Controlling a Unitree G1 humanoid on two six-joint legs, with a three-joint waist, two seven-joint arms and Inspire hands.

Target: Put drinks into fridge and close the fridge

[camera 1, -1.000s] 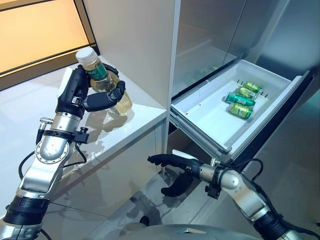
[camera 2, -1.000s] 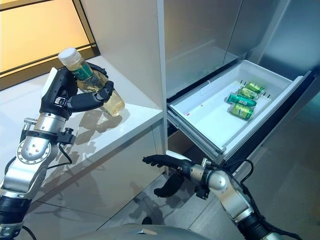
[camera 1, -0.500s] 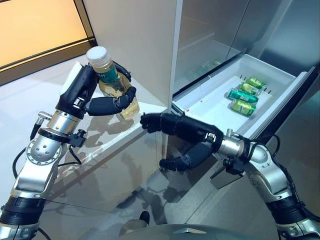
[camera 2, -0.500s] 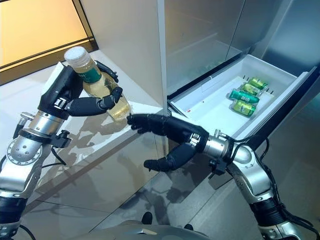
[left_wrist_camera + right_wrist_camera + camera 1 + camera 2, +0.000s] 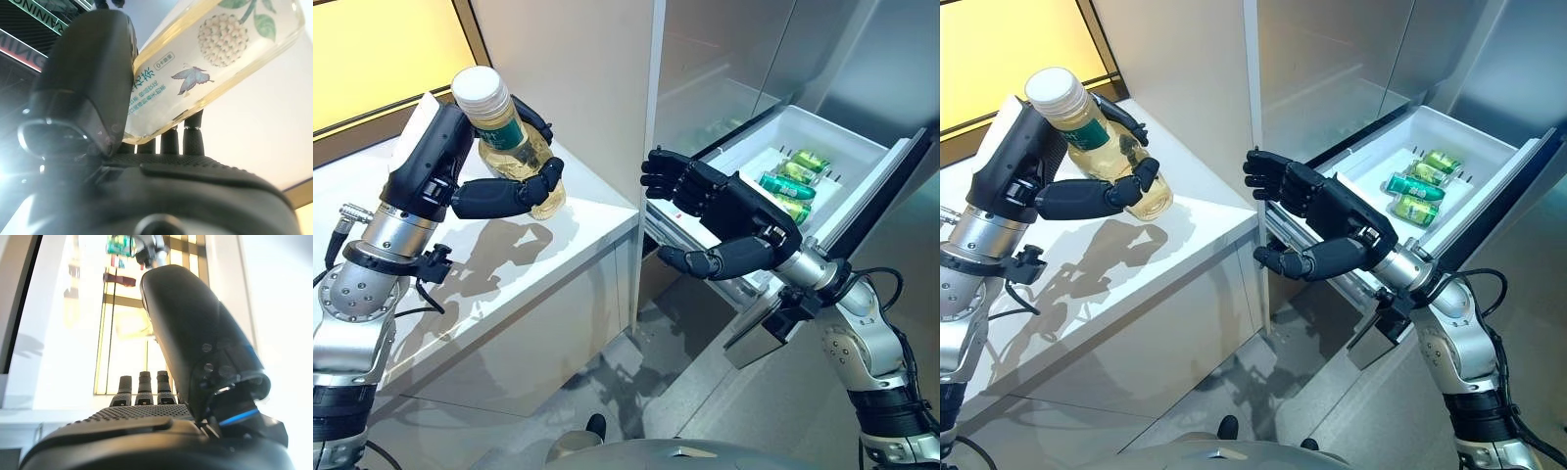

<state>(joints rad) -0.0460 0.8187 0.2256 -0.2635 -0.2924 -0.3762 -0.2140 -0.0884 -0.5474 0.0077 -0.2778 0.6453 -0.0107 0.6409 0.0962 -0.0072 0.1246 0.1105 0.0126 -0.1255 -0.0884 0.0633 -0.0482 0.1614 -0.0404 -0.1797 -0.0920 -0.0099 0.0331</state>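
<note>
My left hand is shut on a clear bottle of pale yellow drink with a white cap and green label, held tilted above the white counter. The left wrist view shows that bottle lying across the palm under the thumb. My right hand is open, raised in front of the pulled-out white fridge drawer, palm facing the bottle and apart from it. Four green cans lie on their sides at the far end of the drawer.
A tall white cabinet panel stands behind the counter. The grey fridge front rises above the drawer, whose front panel juts out at the right. Grey floor lies below.
My right hand has risen from below the counter edge to the front of the drawer. My left hand has lifted the bottle slightly up and to the left.
</note>
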